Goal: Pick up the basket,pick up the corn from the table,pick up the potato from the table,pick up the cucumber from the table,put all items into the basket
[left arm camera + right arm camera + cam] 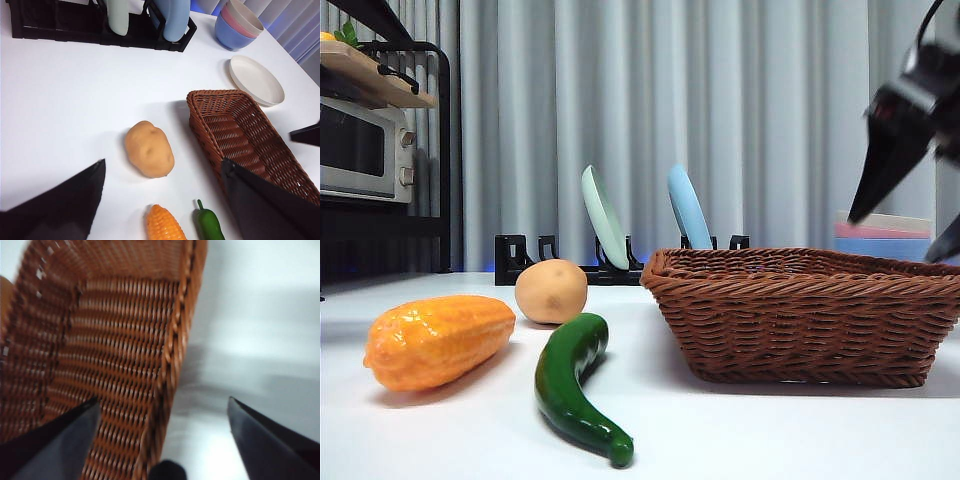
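Brown woven wicker basket [810,315] is straddled at its rim by the right gripper [162,412], jaws wide and empty; potato [551,291], corn [438,340], cucumber [576,385] lie beside it on the counter [720,430]. A misjudged closure could slip off the rim.

A black rack [75,30] holds a green plate [604,217] and a blue plate [689,207] upright. Stacked bowls [236,25] sit near a white plate [256,80]; an oven [365,150] stands far left.

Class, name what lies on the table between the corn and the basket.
In the front view, the cucumber lies between the corn and the basket.
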### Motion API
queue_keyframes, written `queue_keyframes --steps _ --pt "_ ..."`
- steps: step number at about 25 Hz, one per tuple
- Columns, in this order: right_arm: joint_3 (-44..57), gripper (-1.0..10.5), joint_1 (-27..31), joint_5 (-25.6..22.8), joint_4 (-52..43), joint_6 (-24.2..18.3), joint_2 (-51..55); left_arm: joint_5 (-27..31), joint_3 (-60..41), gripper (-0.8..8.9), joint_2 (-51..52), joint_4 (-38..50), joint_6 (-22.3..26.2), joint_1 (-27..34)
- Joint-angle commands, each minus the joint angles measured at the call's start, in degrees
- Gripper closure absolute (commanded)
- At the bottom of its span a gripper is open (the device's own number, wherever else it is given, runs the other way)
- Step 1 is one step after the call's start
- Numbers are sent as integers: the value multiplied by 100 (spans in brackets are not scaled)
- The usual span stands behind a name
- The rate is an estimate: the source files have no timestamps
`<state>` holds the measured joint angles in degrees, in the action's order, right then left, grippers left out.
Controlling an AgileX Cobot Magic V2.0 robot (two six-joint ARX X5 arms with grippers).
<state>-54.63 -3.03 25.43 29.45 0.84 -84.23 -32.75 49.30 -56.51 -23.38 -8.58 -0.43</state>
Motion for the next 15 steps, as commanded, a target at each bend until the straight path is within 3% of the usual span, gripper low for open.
queue_keyframes --steps 1,3,6,10,15 --pt "-66 574 -129 13 -179 63 -442 -22 26 428 -9 4 68 2" --pt "-116 581 -203 13 -216 127 -699 -22 26 428 -9 -39 68 2" --pt "-131 945 -236 13 -214 190 -872 -22 26 428 -11 -227 72 2" --pt "-208 956 -223 13 -197 367 -678 -22 26 396 -22 -337 70 -48" --pt "-382 956 -225 15 -153 621 -151 249 334 335 -673 -426 -39 -546"
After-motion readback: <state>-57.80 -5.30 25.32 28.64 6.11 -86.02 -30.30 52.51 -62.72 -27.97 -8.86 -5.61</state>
